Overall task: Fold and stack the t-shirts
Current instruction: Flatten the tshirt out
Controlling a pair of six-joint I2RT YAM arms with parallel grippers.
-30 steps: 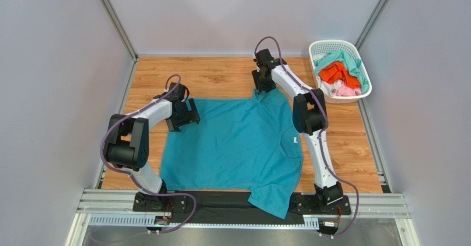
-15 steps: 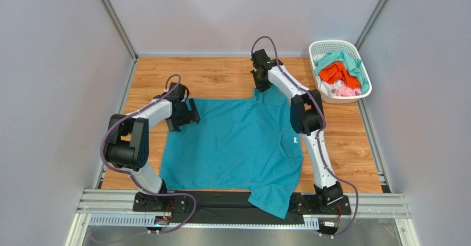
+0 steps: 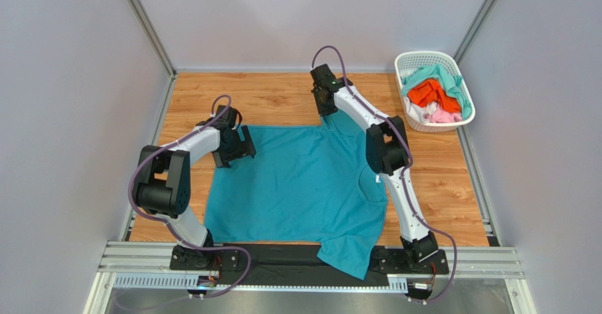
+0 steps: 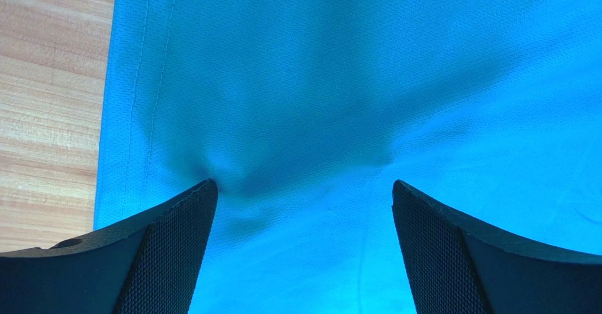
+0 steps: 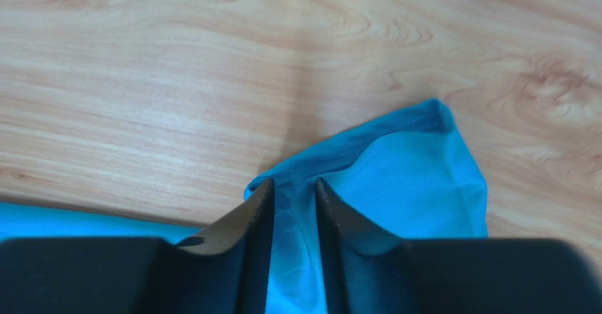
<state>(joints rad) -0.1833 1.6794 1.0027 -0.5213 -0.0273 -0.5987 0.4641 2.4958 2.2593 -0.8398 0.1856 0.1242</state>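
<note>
A teal-blue t-shirt [image 3: 297,180] lies spread flat on the wooden table, its white neck label toward the right. My left gripper [image 3: 240,148] hovers open over the shirt's far left corner; in the left wrist view its gripper [image 4: 304,187] has wide jaws with only flat teal fabric [image 4: 353,81] between them. My right gripper [image 3: 326,109] is at the shirt's far sleeve. In the right wrist view the gripper [image 5: 294,183] is slightly open, its fingertips apart over that sleeve [image 5: 417,180].
A white lattice basket [image 3: 410,64] at the far right holds orange [image 3: 426,92], mint-green [image 3: 445,74] and pale pink [image 3: 441,116] shirts. The teal shirt's near sleeve [image 3: 346,254] drapes over the front rail. Grey walls enclose the table [image 3: 268,95].
The right gripper narrowed over the far sleeve and shifted left and slightly farther away. The left arm has not moved.
</note>
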